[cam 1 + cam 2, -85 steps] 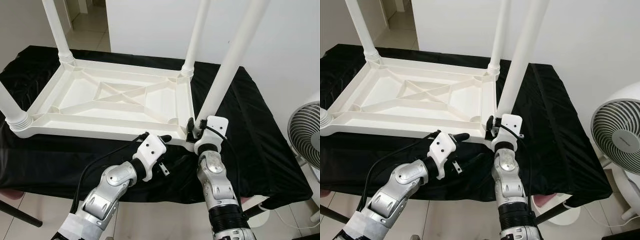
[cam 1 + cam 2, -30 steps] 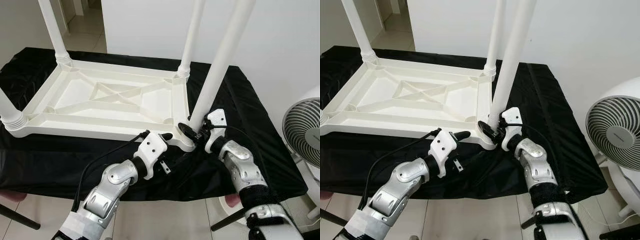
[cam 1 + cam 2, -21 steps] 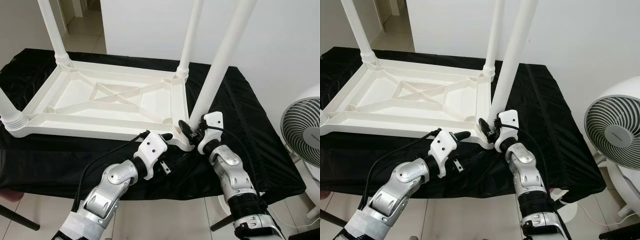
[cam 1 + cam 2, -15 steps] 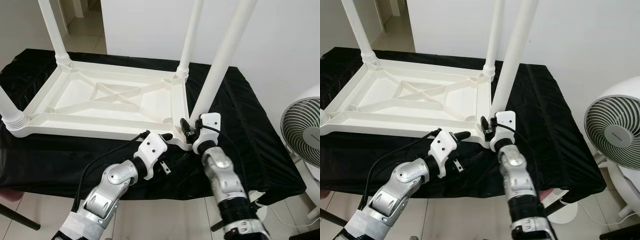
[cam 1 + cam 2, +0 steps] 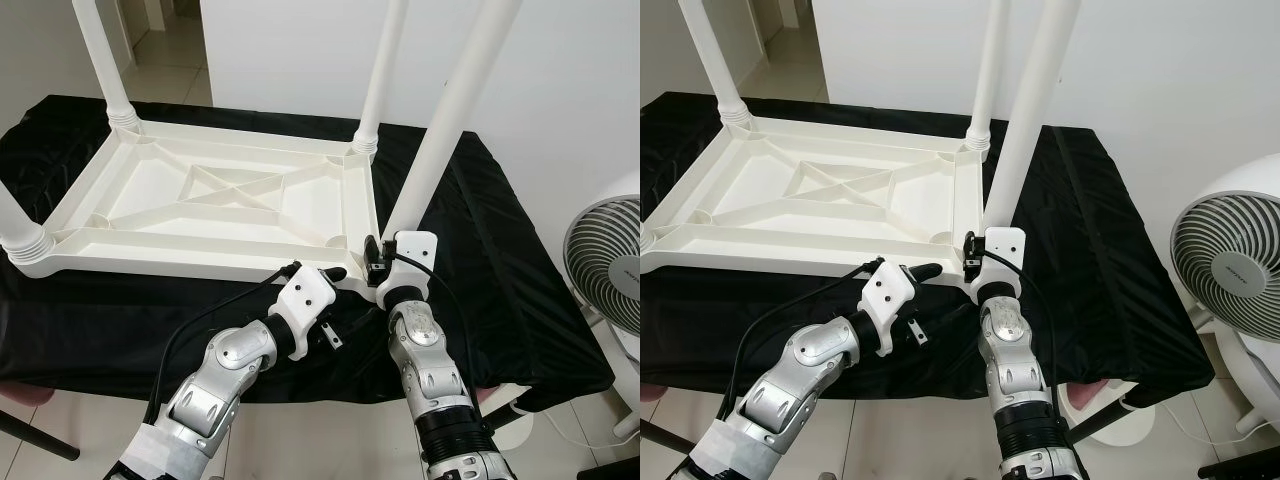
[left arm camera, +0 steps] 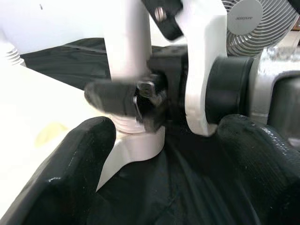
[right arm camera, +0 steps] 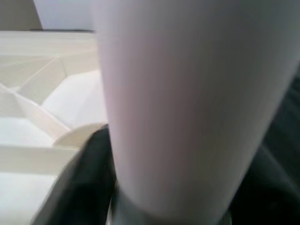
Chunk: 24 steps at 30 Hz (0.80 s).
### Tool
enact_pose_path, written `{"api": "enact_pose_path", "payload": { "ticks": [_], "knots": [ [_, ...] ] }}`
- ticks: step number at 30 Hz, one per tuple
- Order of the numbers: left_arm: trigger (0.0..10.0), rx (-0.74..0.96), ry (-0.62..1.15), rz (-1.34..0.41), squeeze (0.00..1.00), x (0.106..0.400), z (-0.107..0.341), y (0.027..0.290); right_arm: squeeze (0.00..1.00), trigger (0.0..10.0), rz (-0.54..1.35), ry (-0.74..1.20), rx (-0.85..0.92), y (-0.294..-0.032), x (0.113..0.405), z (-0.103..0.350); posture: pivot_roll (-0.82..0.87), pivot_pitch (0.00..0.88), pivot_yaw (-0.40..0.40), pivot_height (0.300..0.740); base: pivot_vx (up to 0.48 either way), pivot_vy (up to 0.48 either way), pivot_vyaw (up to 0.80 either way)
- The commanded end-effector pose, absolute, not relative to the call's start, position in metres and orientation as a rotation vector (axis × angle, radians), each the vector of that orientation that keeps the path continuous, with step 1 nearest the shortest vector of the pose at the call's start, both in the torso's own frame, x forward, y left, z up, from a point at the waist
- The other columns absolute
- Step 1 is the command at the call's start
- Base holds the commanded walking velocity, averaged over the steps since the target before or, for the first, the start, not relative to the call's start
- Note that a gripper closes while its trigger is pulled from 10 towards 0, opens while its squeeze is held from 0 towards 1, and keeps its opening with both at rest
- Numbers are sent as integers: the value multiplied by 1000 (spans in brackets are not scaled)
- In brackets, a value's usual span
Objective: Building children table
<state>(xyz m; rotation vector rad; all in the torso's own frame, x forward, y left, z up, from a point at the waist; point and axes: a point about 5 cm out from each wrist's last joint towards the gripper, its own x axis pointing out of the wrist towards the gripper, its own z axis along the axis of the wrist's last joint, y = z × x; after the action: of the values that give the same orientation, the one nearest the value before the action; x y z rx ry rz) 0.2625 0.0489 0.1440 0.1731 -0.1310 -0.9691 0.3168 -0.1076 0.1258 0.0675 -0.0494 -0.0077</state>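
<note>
A white plastic children's table (image 5: 180, 262) lies upside down on a black cloth. Its near right leg (image 5: 450, 110) stands tilted in the corner socket, and my right gripper (image 5: 383, 262) is shut on the leg's base. In the right wrist view the leg (image 7: 187, 108) is pressed against a black finger (image 7: 93, 178). My left gripper (image 5: 330, 283) rests at the table's front rim just left of that corner. Its fingers (image 6: 70, 173) stand wide open with nothing between them. The other legs (image 5: 380, 70) stand upright in their sockets.
The black cloth (image 5: 490, 250) covers the work table, whose front edge is near my arms. A white fan (image 5: 605, 260) stands on the floor at the right. A white wall rises behind, and a tiled floor shows at the far left.
My right forearm has swung from the right to straight below the gripper, turning the wrist around the leg's base. The left arm has stayed put.
</note>
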Motion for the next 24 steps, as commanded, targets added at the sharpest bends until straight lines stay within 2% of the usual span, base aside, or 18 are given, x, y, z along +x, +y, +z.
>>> {"api": "enact_pose_path", "payload": {
  "ticks": [1, 7, 12, 13, 15, 20, 24],
  "knots": [
    [10000, 170, -121, -1017, 0, 259, 143, 46, 1000, 10000, -24, -16, 77, -110, 315, 119, 102, 41, -67, 740, 0, 0, 0],
    [10000, 173, -122, -1019, 0, 259, 143, 46, 1000, 10000, 28, -49, 132, -114, 317, 125, 100, 35, -65, 740, 0, 0, 0],
    [10000, 175, -123, -1023, 0, 260, 143, 46, 1000, 10000, 164, -81, 132, -131, 321, 132, 96, 25, -60, 740, 0, 0, 0],
    [10000, 176, -123, -1025, 0, 260, 143, 46, 0, 10000, 199, -85, 116, -135, 322, 134, 94, 21, -58, 740, 0, 0, 0],
    [10000, 176, -123, -1025, 0, 260, 143, 46, 0, 10000, 199, -85, 116, -135, 322, 134, 94, 21, -58, 740, 0, 0, 0],
    [10000, 179, -126, -1035, 0, 260, 143, 45, 0, 10000, 420, -97, 4, -148, 327, 143, 92, 10, -53, 740, 0, 0, 0],
    [10000, 181, -127, -1037, 0, 261, 143, 44, 0, 10000, 482, -94, -29, -148, 328, 144, 93, 9, -53, 740, 0, 0, 0]
  ]
}}
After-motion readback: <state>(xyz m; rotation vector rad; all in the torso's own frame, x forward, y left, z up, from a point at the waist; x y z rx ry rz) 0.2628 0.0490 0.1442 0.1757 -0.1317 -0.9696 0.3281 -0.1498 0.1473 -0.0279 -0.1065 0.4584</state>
